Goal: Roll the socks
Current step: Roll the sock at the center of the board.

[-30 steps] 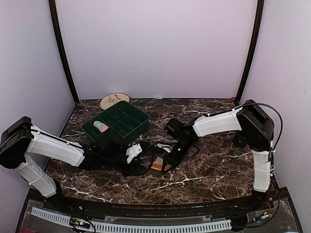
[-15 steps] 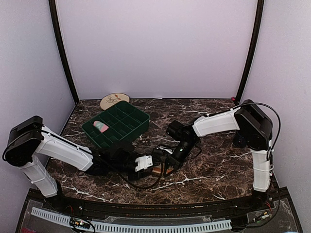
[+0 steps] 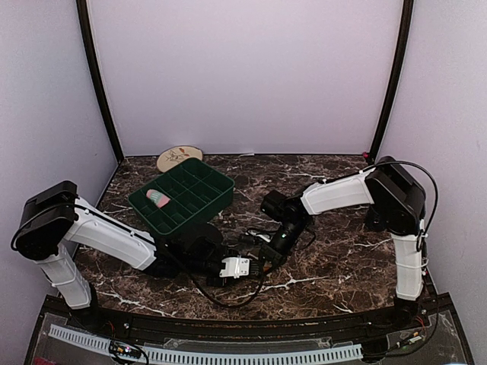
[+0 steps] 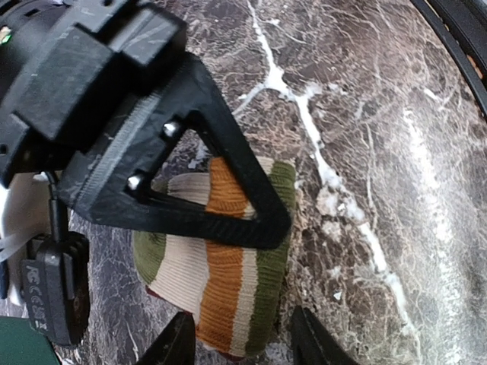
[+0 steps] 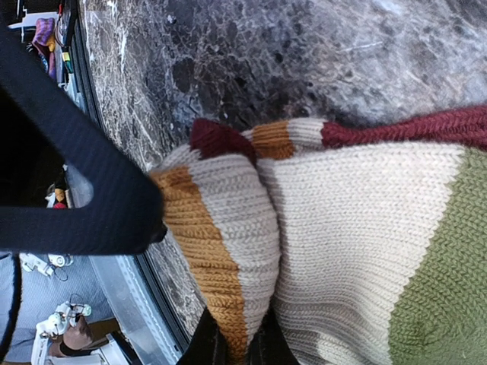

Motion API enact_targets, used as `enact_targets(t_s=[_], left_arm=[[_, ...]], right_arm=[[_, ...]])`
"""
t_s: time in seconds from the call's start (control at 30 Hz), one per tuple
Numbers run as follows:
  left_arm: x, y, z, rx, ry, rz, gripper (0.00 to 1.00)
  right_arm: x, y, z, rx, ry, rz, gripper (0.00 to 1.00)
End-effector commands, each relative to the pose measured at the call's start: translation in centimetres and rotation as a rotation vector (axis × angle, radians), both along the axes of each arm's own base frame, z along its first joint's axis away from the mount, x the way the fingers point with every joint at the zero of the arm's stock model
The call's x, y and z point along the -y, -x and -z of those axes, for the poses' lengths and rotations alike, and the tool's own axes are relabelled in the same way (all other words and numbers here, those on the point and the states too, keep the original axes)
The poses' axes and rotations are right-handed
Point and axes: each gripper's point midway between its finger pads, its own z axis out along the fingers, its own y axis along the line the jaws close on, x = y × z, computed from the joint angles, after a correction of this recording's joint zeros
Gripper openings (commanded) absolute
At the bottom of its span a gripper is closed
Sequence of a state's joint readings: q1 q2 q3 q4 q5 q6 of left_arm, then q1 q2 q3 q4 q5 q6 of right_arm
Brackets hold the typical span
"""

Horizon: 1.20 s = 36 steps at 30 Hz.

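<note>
The short striped sock, cream with orange, green and maroon bands, lies bunched on the marble between the two grippers. My left gripper is open, with one fingertip on each side of the sock's near end. My right gripper is shut on a fold of the same sock, and its black finger lies across the sock. In the top view both grippers, left and right, meet at front centre and hide the sock. The pink sock sits rolled in a tray compartment.
The green compartment tray stands at the back left, close behind my left arm. A round beige patterned plate lies against the back wall. The table's front rail runs just below the grippers.
My left gripper has moved right and toward the front, coming up to the striped sock. My right gripper has stayed on the sock, shifting only slightly.
</note>
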State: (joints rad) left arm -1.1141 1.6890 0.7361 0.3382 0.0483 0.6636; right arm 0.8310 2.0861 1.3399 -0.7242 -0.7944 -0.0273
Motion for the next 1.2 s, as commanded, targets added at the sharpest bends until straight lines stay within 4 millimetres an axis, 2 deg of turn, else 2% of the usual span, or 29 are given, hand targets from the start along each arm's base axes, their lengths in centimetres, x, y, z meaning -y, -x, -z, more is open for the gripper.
enact_targets(t_s=[0.0, 0.47, 0.77, 0.97, 1.07, 1.17], left_arm=[[0.2, 0.3, 0.5, 0.018, -0.045, 0.047, 0.46], [1.0, -0.7, 1.7, 0.046, -0.095, 0.043, 0.45], [0.8, 0.2, 3.0, -0.021, -0.165, 0.076, 0.25], [0.1, 0.8, 3.4, -0.06, -0.214, 0.091, 0.18], [0.0, 1.2, 3.8, -0.106, -0.252, 0.1, 0.14], [-0.2, 1.6, 4.1, -0.16, -0.291, 0.092, 0.13]], right_arm=[[0.0, 0.1, 0.1, -0.043, 0.003, 0.005, 0.04], [-0.1, 0.4, 0.0, -0.07, -0.01, -0.002, 0.04], [-0.2, 0.2, 0.0, -0.073, -0.014, 0.003, 0.04], [0.0, -0.1, 0.0, -0.066, -0.013, 0.011, 0.05], [0.1, -0.5, -0.2, -0.04, -0.006, 0.018, 0.1], [0.2, -1.2, -0.4, -0.008, 0.0, 0.035, 0.21]])
